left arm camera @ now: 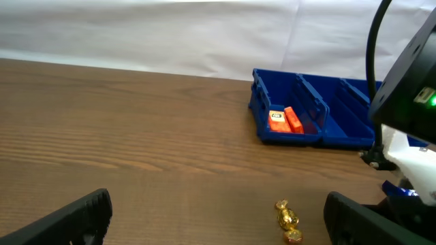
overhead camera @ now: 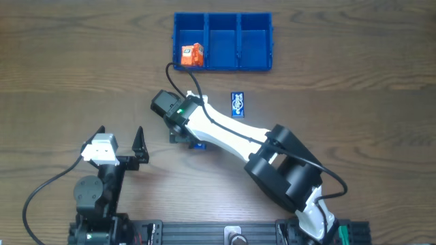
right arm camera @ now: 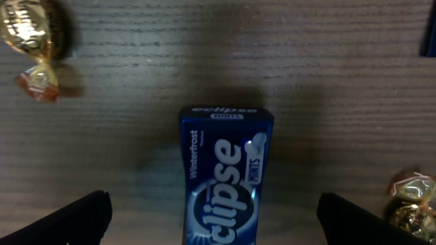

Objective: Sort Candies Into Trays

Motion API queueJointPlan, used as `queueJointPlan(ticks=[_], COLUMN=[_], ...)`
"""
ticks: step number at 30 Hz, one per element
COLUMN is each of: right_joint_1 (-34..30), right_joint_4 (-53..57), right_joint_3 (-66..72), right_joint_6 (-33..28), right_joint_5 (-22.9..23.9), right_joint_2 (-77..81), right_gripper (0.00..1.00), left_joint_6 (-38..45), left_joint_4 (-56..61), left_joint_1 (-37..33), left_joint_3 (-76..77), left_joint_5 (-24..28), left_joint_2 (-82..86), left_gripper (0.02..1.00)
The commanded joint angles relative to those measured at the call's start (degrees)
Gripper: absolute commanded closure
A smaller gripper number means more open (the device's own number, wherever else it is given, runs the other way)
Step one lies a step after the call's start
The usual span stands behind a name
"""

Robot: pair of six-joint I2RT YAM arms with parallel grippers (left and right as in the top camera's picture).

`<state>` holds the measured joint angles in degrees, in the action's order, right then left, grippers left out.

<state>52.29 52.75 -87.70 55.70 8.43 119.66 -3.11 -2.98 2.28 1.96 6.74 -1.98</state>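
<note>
Okay — right gripper [right arm camera: 211,211] wide open, empty, straddling mint box [right arm camera: 225,170] — likely rigid, light, slick; pinch long sides.

Orange candy [overhead camera: 192,56] in blue tray [overhead camera: 223,41]

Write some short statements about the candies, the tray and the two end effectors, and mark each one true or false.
1. The orange candy lies in the left compartment of the tray. True.
2. The right end effector is shut on the mint pack. False: its fingers are open, one on each side of the pack, which lies flat on the table.
3. The gold-wrapped candies are in the tray's middle compartment. False: they lie on the table near the mint pack.
4. The left end effector is open and holds nothing. True.
5. A second mint pack lies on the table, outside the tray. True.
</note>
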Motion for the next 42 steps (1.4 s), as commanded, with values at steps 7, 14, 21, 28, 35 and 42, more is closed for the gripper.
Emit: queueJointPlan(ticks=[7, 14, 21, 28, 35, 42], right_joint_1=[-1.49, -1.64, -1.95, -3.98, -13.35, -20.28], right_joint_4=[-0.24, -1.18, -1.20, 1.09, 13.05, 10.56], right_joint_3=[-1.05, -0.66, -0.66, -1.88, -22.18, -43.58], right_joint_6=[1.07, 0.85, 0.87, -5.01, -17.33, -27.78], right_joint_5=[-0.39, -0.98, -1.25, 0.28, 8.52, 9.53], right_joint_2=[2.86, 2.91, 3.21, -5.35, -6.97, 8.85], right_gripper=[0.290, 0.542, 0.700, 0.741, 0.739, 0.746], left_joint_6=[0.37, 0.37, 0.39, 0.37, 0.37, 0.37], left_joint_4=[-1.25, -1.25, -1.25, -1.25, -1.25, -1.25], left_joint_1=[-0.31, -0.31, -0.31, -0.31, -0.31, -0.31], left_joint_3=[-1.51, -1.51, -1.51, -1.51, -1.51, -1.51], left_joint_5=[0.35, 0.33, 0.35, 0.35, 0.33, 0.33], left_joint_2=[0.42, 0.42, 0.42, 0.42, 0.42, 0.42], left_gripper=[0.023, 0.020, 0.020, 0.020, 0.020, 0.020])
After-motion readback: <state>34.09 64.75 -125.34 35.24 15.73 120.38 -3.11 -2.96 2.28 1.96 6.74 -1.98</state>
